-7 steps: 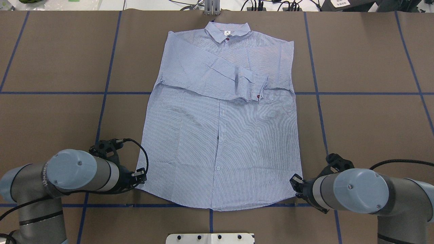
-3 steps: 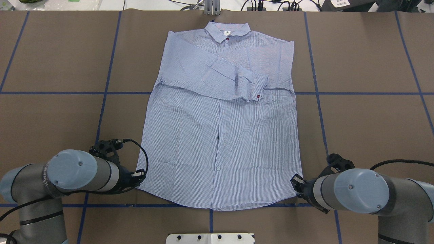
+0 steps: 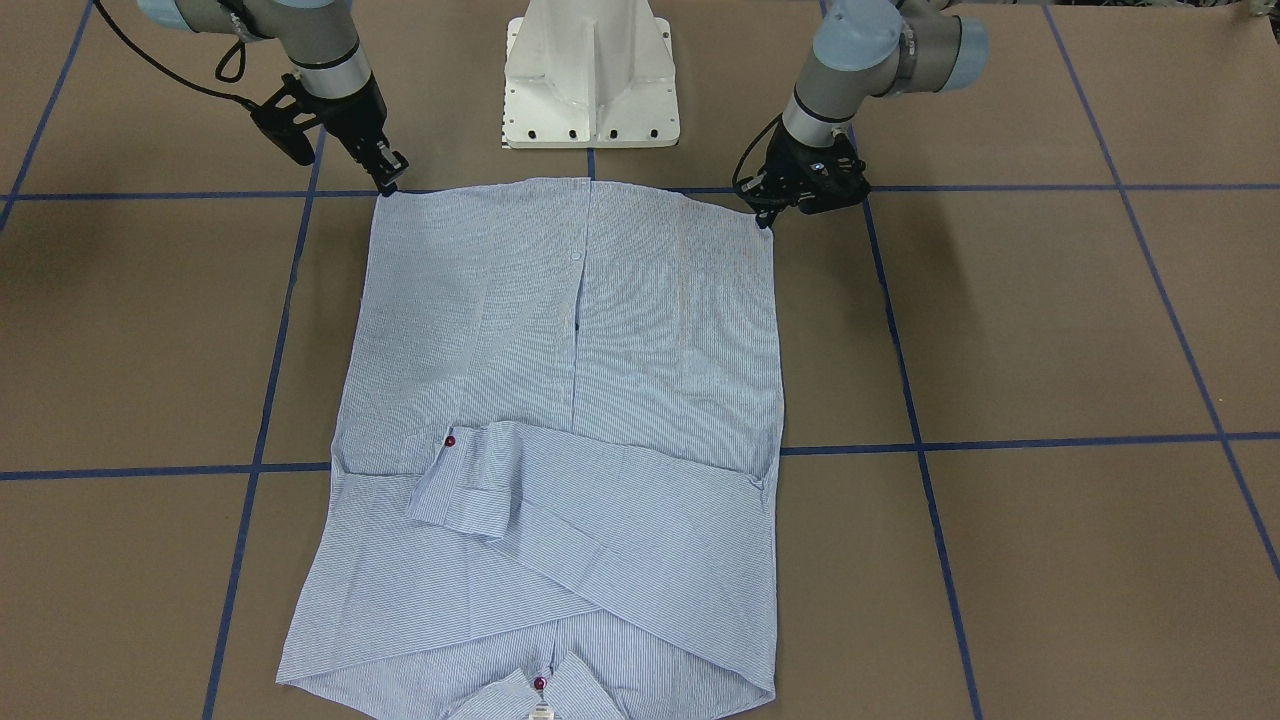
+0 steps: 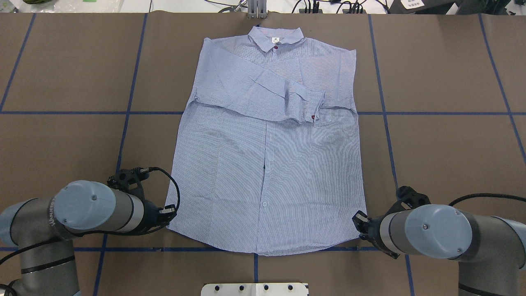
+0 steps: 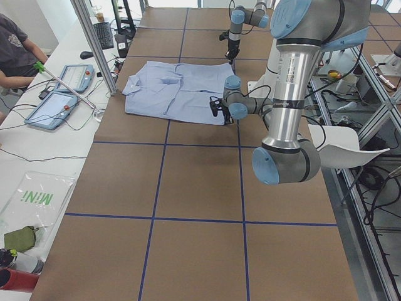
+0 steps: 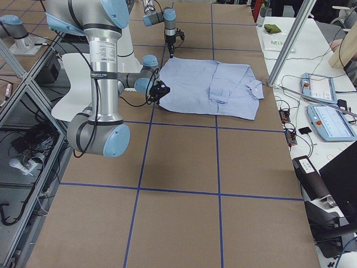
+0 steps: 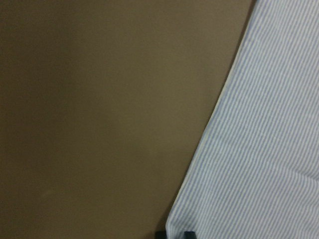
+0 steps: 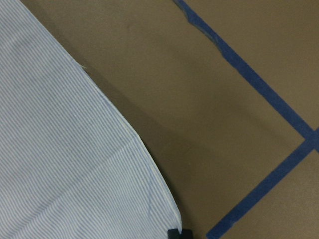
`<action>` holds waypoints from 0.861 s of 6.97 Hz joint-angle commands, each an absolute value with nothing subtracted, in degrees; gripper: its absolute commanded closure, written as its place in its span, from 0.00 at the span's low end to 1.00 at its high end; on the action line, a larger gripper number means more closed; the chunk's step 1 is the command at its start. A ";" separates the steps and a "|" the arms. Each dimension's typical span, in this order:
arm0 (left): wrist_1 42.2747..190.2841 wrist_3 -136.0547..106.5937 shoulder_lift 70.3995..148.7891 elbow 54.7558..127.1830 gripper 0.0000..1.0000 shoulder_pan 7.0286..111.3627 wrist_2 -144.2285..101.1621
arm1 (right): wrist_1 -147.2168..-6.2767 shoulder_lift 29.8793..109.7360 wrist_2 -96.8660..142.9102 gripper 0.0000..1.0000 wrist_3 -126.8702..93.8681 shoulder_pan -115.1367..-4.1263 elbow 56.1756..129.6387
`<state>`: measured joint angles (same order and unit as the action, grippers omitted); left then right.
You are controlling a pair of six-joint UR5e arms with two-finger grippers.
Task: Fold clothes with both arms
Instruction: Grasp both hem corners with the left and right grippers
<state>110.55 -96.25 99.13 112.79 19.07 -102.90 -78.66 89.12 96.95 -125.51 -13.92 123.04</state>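
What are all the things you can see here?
shirt: one, light blue with fine white stripes, flat mid-table, both sleeves folded across the chest.
red buttons: two showing, dark red, at collar and cuff.
table: one, brown with blue tape lines, under everything.
tablets: two, grey-blue, on the white side bench.
person: one, dark top, at that bench.
base: one, white, at the table's robot edge.
left arm, right arm: two, silver with light blue caps.
left tool, right tool: two, black, each at a hem corner of the shirt.
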 commanded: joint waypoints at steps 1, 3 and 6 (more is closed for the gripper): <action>109.96 -100.43 98.53 117.66 1.00 17.77 -102.92 | -78.66 89.56 97.03 1.00 -125.42 -14.06 123.66; 109.25 -107.01 95.37 123.55 1.00 11.98 -102.83 | -78.57 92.27 96.94 1.00 -125.42 -14.06 126.64; 109.16 -110.74 95.19 124.54 1.00 9.67 -102.39 | -78.57 92.72 97.03 1.00 -125.51 -13.18 128.49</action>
